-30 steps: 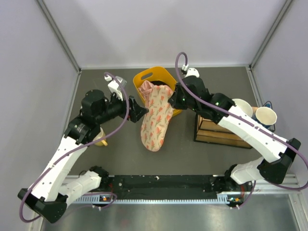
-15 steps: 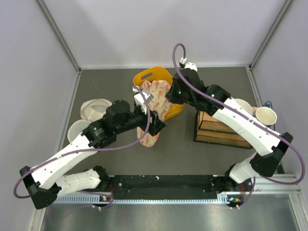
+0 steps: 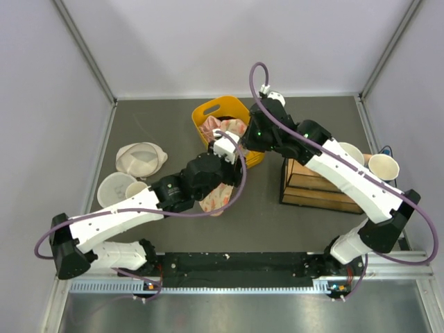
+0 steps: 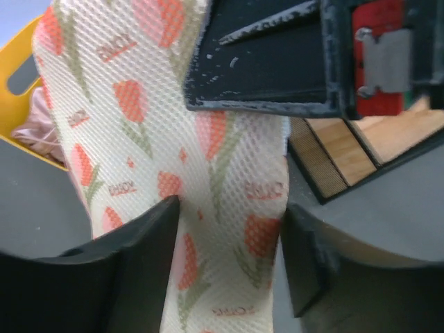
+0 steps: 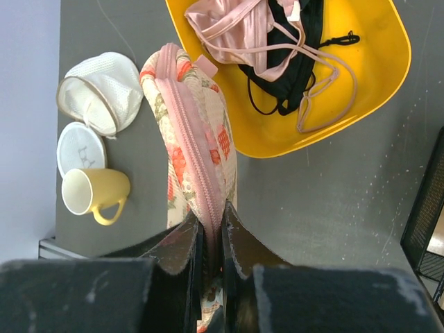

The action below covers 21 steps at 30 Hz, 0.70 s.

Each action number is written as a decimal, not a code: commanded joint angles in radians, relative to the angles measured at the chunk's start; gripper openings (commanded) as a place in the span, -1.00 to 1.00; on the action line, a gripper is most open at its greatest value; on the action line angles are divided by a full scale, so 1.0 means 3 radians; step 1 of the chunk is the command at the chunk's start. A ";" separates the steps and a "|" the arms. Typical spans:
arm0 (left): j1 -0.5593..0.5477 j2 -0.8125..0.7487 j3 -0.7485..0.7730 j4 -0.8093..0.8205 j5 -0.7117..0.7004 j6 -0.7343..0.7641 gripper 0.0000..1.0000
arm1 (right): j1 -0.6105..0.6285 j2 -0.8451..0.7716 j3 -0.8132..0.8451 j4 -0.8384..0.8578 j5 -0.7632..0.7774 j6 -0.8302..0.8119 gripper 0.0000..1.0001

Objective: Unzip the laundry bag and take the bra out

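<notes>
A dark grey table [image 3: 159, 118] walled by pale panels carried the scene. The right gripper [image 5: 212, 222] had its jaws pinched almost shut on the pink zip edging of the laundry bag [image 5: 184, 132], which ran away from its fingertips with the seam uppermost. The left gripper [image 4: 229, 215] stood with its jaws wide apart, the bag's printed mesh filling the gap between them; whether they pressed on it could not be told. Beyond the right jaws sat a yellow basket [image 5: 361, 90] holding pink and black garments.
</notes>
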 commanded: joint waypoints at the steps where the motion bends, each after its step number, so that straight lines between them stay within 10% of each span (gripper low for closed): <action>1: -0.0060 0.0037 0.0102 0.0261 -0.0590 0.0140 0.02 | 0.0036 -0.0007 0.0159 0.0054 -0.0092 0.0117 -1.00; 5: -0.0060 -0.0101 0.0056 0.0205 -0.0641 0.0171 -1.00 | 0.0036 -0.0038 0.0113 0.0049 -0.0052 0.0117 -1.00; 8: -0.0055 -0.0300 -0.0020 0.0118 -0.0509 0.0181 -1.00 | 0.0031 -0.0064 0.0103 0.0049 -0.0036 0.0081 -0.91; 14: 0.0236 -0.0694 -0.0015 -0.0423 0.0319 0.0095 -1.00 | 0.0031 -0.0125 0.0189 0.0054 -0.0174 -0.0731 0.30; 21: 0.0773 -0.0823 -0.0077 -0.0700 0.1500 0.0023 -1.00 | 0.0031 -0.0569 -0.0060 0.0339 -0.0540 -0.1553 0.45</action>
